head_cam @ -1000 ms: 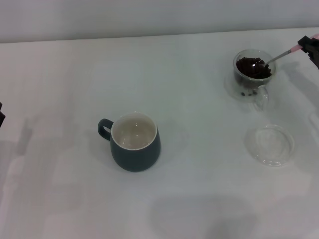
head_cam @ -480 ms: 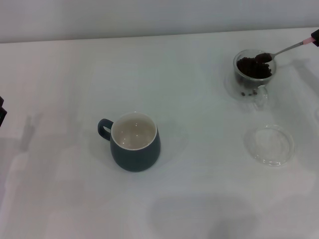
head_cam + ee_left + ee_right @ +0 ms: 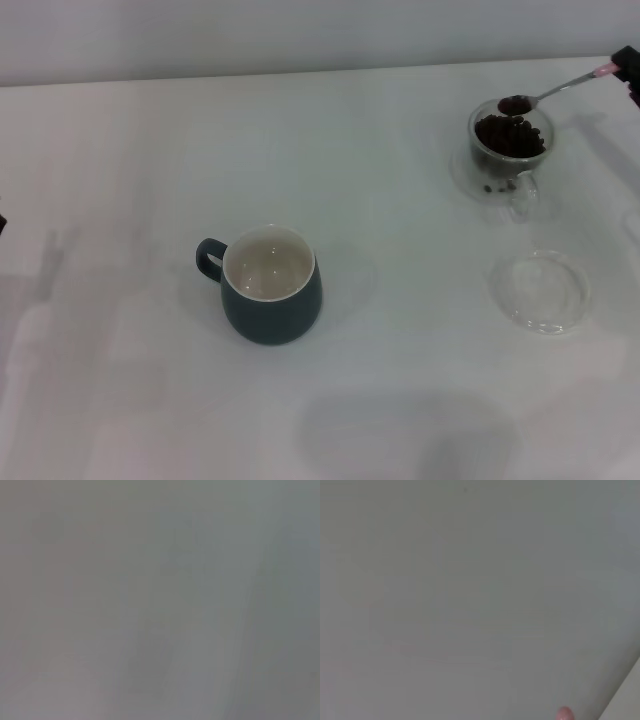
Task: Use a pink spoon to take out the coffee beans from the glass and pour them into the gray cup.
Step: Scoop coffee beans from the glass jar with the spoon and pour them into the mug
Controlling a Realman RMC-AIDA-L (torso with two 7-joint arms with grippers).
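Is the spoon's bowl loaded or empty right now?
Loaded. In the head view the pink spoon carries a dark heap of coffee beans in its bowl, raised just above the glass rim.

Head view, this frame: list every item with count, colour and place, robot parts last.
gray cup: one, dark blue-gray with a cream inside, centre-left, no beans inside.
glass: one, clear, far right, holding coffee beans, many, dark brown.
pink spoon: one, metal with a pink handle end, its bowl loaded with beans above the glass rim.
clear dish: one, on the right, nearer than the glass.
table: one, white.
right gripper: dark, at the right edge, holding the spoon handle.
left gripper: not seen.
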